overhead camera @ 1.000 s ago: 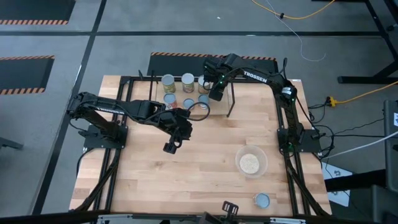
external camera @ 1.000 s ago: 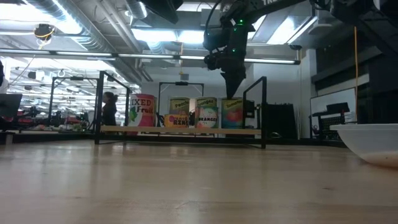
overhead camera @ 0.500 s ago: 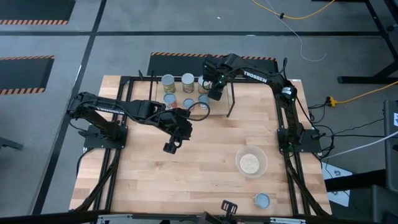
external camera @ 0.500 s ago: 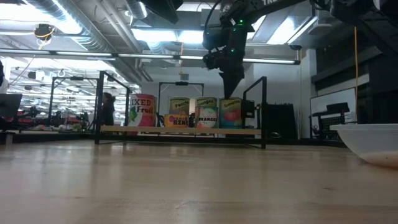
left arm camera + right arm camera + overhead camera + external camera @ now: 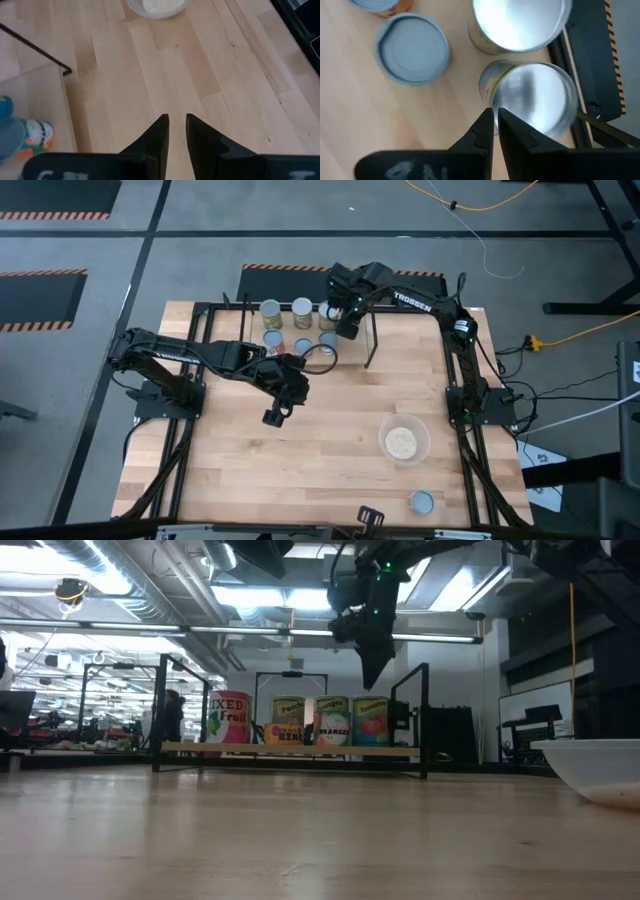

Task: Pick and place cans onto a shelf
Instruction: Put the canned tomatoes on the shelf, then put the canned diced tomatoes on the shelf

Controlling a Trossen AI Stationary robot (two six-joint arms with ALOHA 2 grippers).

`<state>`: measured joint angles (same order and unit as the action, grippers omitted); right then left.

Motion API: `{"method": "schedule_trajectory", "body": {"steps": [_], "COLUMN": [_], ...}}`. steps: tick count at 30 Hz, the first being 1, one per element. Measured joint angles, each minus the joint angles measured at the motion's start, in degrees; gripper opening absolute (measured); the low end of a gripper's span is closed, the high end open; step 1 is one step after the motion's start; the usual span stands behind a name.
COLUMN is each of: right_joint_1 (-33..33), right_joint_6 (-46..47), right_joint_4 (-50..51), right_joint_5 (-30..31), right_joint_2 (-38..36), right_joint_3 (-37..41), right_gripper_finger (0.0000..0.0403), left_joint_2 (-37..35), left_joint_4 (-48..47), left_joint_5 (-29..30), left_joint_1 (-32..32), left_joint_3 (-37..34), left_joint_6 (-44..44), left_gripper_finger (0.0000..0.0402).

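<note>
The shelf (image 5: 371,350) stands at the table's far middle; in the low view its board (image 5: 290,750) carries several labelled cans (image 5: 333,722) upright in a row. From above I see silver-topped cans (image 5: 302,309) and blue-topped cans (image 5: 303,345) there. One blue-topped can (image 5: 421,501) stands alone at the near right. My right gripper (image 5: 346,328) hangs shut and empty above the row's right end (image 5: 373,678), over a silver can top (image 5: 535,97). My left gripper (image 5: 274,417) is part open and empty above the table's middle (image 5: 177,125).
A clear bowl of beige grains (image 5: 403,442) stands right of the middle, near the lone can. The black tube frame (image 5: 170,470) edges the table. A colourful can (image 5: 27,136) shows beside my left gripper's view. People stand in the room behind (image 5: 175,715).
My right gripper has risen a little above the cans on the shelf and stayed shut. The cans stand as before.
</note>
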<state>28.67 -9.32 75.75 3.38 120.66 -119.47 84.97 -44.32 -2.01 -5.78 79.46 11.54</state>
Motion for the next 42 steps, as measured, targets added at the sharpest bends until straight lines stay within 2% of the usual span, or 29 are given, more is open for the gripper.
{"method": "schedule_trajectory", "body": {"steps": [7,10,13,20,24,30,34,42], "right_joint_1": [-2.62,-5.23,-9.03,-22.58,-33.17,-50.14,-59.88,-72.33], "right_joint_6": [0.22,0.3,1.68,9.59,18.6,34.02,45.52,71.1], "right_joint_4": [7.32,10.7,11.12,14.22,14.22,14.29,14.26,13.92], "right_joint_5": [-3.46,-4.61,-4.65,-4.38,-4.28,5.42,9.59,10.45], "right_joint_2": [-0.07,-0.33,-2.85,-7.41,-9.1,-9.04,-8.83,-8.81], "right_joint_3": [-11.15,-15.33,-14.04,-13.28,-13.28,-13.26,-13.26,-13.26], "right_gripper_finger": [0.0031,0.0031,0.0031,0.0031,0.0031,0.0031,0.0031,0.0031], "left_joint_2": [-3.08,-6.29,-11.09,-21.66,-24.12,-23.56,-23.1,-23.15], "left_joint_4": [-3.79,-4.47,-2.36,16.68,28.13,41.23,44.19,45.21], "left_joint_5": [0.05,-0.03,-0.07,0.12,2.25,3.04,4.53,7.99], "left_joint_1": [-1.15,-3.29,-5.95,-12.45,-14.95,-17.97,-19.38,-20.82], "left_joint_3": [-0.08,-2.7,-9.07,-29.35,-38.54,-46.45,-48.21,-48.22], "left_joint_6": [-2.98,-5.3,-9.1,-17.77,-21.66,-23.42,-23.51,-23.46], "left_gripper_finger": [0.0059,0.0059,0.0059,0.0059,0.0059,0.0059,0.0059,0.0059]}}
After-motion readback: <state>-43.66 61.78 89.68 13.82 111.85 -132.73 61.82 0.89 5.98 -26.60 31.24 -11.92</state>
